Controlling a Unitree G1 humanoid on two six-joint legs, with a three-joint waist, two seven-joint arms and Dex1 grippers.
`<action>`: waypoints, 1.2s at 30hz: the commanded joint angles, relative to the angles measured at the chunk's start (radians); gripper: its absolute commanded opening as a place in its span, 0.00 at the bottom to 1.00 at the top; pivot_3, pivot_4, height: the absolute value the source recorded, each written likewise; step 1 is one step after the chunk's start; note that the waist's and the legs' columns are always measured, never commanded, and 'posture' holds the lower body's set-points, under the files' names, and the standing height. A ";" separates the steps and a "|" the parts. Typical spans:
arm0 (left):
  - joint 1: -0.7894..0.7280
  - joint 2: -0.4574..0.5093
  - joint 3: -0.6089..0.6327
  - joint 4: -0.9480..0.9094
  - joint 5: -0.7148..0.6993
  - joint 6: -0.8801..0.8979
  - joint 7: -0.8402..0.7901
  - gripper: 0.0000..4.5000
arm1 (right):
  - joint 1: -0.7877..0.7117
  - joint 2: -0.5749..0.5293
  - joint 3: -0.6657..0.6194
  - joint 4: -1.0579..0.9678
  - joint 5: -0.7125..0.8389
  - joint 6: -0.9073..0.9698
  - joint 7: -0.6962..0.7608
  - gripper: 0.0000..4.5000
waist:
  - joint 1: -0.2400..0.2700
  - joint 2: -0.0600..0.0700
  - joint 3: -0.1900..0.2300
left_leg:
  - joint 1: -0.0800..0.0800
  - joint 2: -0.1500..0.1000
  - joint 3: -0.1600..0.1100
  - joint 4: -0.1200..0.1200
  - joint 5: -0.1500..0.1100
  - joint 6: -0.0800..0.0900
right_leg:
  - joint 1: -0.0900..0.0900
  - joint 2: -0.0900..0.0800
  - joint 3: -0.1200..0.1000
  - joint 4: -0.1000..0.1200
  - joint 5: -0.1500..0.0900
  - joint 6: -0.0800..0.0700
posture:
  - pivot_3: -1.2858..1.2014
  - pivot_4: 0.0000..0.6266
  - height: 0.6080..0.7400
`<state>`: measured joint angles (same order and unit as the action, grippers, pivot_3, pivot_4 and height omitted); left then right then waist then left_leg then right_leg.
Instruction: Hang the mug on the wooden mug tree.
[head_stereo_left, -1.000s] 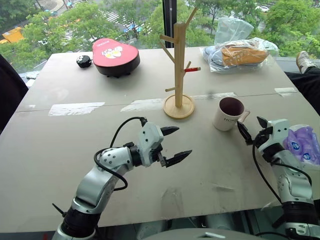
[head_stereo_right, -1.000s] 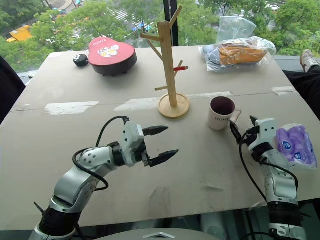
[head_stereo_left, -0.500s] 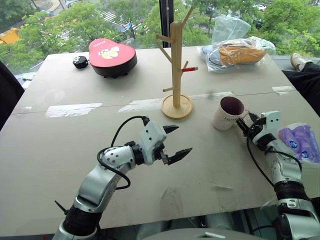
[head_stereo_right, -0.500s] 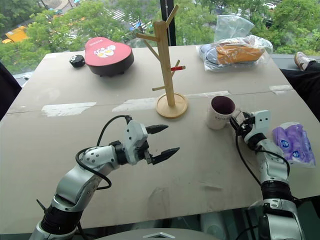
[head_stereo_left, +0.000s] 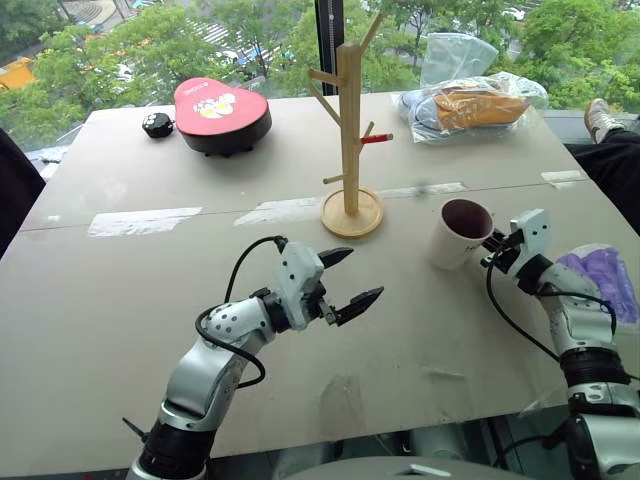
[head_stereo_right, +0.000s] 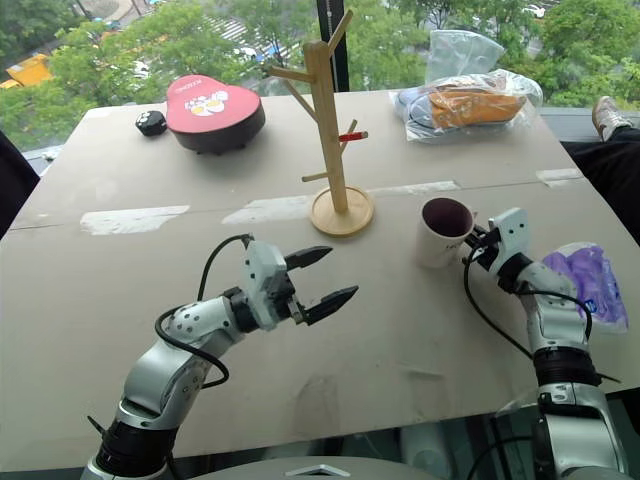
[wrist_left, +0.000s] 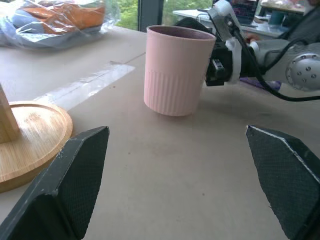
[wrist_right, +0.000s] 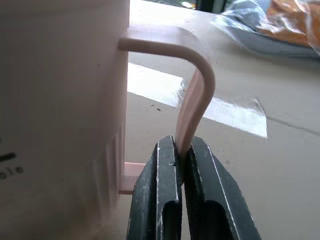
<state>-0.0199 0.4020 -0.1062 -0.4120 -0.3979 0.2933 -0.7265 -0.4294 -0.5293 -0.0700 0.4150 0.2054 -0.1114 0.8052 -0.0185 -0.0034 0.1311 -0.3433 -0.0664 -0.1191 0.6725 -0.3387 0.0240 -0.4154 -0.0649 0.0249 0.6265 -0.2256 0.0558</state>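
Note:
The mug (head_stereo_left: 458, 233), white with a dark maroon inside, is right of the wooden mug tree (head_stereo_left: 350, 130), which stands upright on its round base at mid-table. My right gripper (head_stereo_left: 497, 250) is shut on the mug's loop handle (wrist_right: 196, 95), its two fingers pinching the handle's lower part. The mug leans slightly, and in the left wrist view its base (wrist_left: 172, 107) is still on the table. My left gripper (head_stereo_left: 365, 273) hovers open over the table, left of the mug and in front of the tree, holding nothing.
A red heart-shaped box (head_stereo_left: 221, 112) and a small black object (head_stereo_left: 158, 124) sit at the back left. A plastic bag with orange contents (head_stereo_left: 475, 105) lies at the back right, and a purple packet (head_stereo_left: 600, 280) lies by the right edge. Tape strips (head_stereo_left: 145, 220) cross the table.
My right gripper has closed on the mug's handle after reaching in toward it, and the mug now leans. The left arm has hardly moved.

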 joint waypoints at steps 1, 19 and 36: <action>0.023 -0.086 0.094 0.022 -0.104 -0.152 -0.030 1.00 | -0.157 -0.065 0.049 -0.079 -0.034 -0.026 0.098 0.01 | -0.003 0.001 0.001 | 0.000 0.000 0.001 0.000 0.000 0.000 | 0.000 0.000 0.000 0.000 0.000 0.000 | 0.52 0.24 1.00; -0.064 -0.244 0.177 0.079 -0.092 -0.376 0.092 1.00 | -0.912 -0.074 0.316 0.307 -0.278 -0.088 0.388 0.01 | 0.004 -0.002 0.002 | -0.005 -0.002 -0.003 0.003 0.000 0.000 | -0.001 -0.004 -0.004 -0.002 0.000 0.000 | 0.52 0.24 1.00; -0.061 -0.233 0.149 0.093 -0.067 -0.390 0.105 1.00 | -1.042 0.020 0.373 0.520 -0.386 -0.210 0.421 0.01 | 0.002 -0.002 0.003 | -0.006 -0.002 -0.002 0.002 0.000 0.000 | -0.005 -0.003 -0.004 -0.001 0.000 -0.001 | 0.52 0.24 1.00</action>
<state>-0.0743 0.1653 0.0451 -0.3022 -0.4685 -0.0756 -0.6244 -1.4290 -0.5063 0.3108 0.9450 -0.1744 -0.3117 1.2345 -0.0168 -0.0051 0.1338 -0.3490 -0.0681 -0.1215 0.6741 -0.3386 0.0239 -0.4205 -0.0684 0.0213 0.6260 -0.2253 0.0552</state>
